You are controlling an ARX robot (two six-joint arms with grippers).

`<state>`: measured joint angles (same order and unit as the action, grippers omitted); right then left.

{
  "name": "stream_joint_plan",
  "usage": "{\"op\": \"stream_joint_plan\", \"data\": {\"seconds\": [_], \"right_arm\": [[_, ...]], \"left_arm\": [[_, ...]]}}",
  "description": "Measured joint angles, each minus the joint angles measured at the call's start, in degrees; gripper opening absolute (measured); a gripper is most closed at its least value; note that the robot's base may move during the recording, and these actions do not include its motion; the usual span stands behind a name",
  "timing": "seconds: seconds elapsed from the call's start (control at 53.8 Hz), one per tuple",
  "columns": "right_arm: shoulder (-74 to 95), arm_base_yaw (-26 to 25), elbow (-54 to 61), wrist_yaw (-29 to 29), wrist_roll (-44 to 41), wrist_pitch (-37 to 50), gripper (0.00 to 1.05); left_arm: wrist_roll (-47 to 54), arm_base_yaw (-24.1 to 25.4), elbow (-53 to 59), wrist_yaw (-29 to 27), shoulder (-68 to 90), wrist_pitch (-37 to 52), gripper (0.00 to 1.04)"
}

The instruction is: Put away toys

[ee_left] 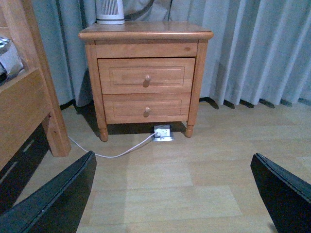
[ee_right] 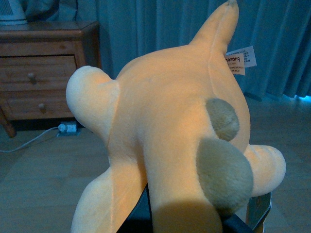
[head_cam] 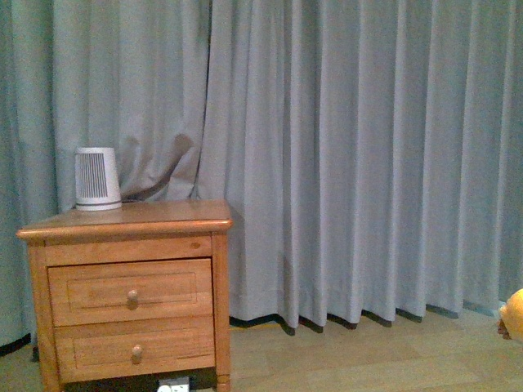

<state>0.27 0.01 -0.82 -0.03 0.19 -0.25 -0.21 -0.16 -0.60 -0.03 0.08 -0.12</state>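
Note:
An orange-yellow plush toy [ee_right: 165,131] fills the right wrist view, with stubby limbs, two brown nubs and a white hang tag [ee_right: 239,59]. My right gripper [ee_right: 189,221] is shut on its body, its dark fingers mostly hidden under the plush. In the front view only an orange edge of the plush toy [head_cam: 513,314] shows at the far right, low near the floor. My left gripper [ee_left: 175,194] is open above the wooden floor, its black fingers [ee_left: 53,199] wide apart with nothing between them.
A wooden nightstand [head_cam: 131,294] with two drawers stands before grey curtains [head_cam: 368,163], a small white appliance [head_cam: 97,178] on top. A white cable and power strip [ee_left: 163,132] lie at its feet. A wooden bed frame [ee_left: 24,107] is beside it.

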Motion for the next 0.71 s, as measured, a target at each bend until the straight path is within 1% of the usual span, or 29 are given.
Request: {"op": "stream_joint_plan", "data": {"seconds": [0.706], "right_arm": [[0.02, 0.00, 0.00, 0.00, 0.00, 0.00, 0.07]], "left_arm": [[0.00, 0.00, 0.00, 0.04, 0.02, 0.00, 0.98]]}}
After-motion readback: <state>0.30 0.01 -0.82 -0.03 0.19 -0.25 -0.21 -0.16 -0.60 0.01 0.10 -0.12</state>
